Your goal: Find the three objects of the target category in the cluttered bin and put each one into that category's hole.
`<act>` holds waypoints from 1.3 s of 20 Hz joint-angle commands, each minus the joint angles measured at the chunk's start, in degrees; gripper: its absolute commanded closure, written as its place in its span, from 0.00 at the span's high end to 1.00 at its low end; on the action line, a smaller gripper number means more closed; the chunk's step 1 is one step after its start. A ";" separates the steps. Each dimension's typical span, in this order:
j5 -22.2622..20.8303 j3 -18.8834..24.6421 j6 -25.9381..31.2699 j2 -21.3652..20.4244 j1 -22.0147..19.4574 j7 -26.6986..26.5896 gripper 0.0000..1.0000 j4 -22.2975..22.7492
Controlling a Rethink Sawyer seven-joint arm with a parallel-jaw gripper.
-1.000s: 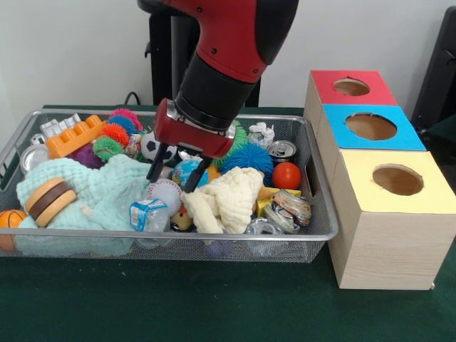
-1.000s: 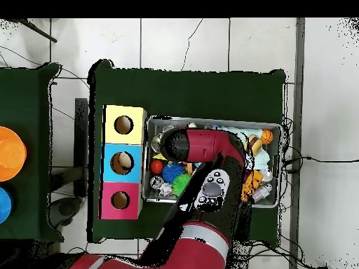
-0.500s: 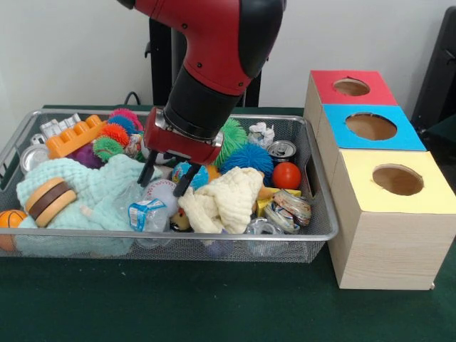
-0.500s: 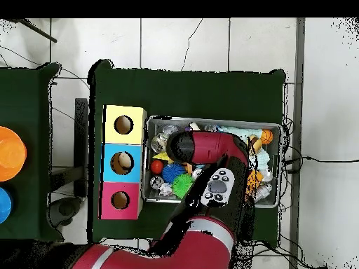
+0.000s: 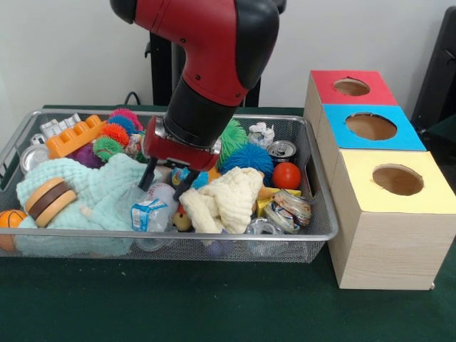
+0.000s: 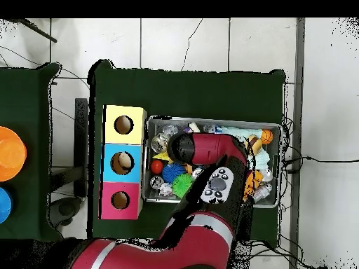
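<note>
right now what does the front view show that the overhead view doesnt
Only the front view shows the gripper with its fingers spread over the plastic bottle, plus the cream cloth and the boxes' wood-grain sides.
Only the overhead view shows the tiled floor and a second dark table with an orange disc.
Both show the bin, the red ball, and the yellow, blue and red box tops with their holes.
</note>
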 commanded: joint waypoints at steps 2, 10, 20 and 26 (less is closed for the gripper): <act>0.99 4.12 -3.38 4.93 -2.75 10.71 1.00 0.17; 1.21 4.80 0.68 2.33 -3.29 8.13 1.00 -0.11; 1.28 5.49 3.90 1.01 -4.22 6.15 1.00 -2.17; 1.77 6.11 1.18 3.32 -4.01 8.17 1.00 -2.95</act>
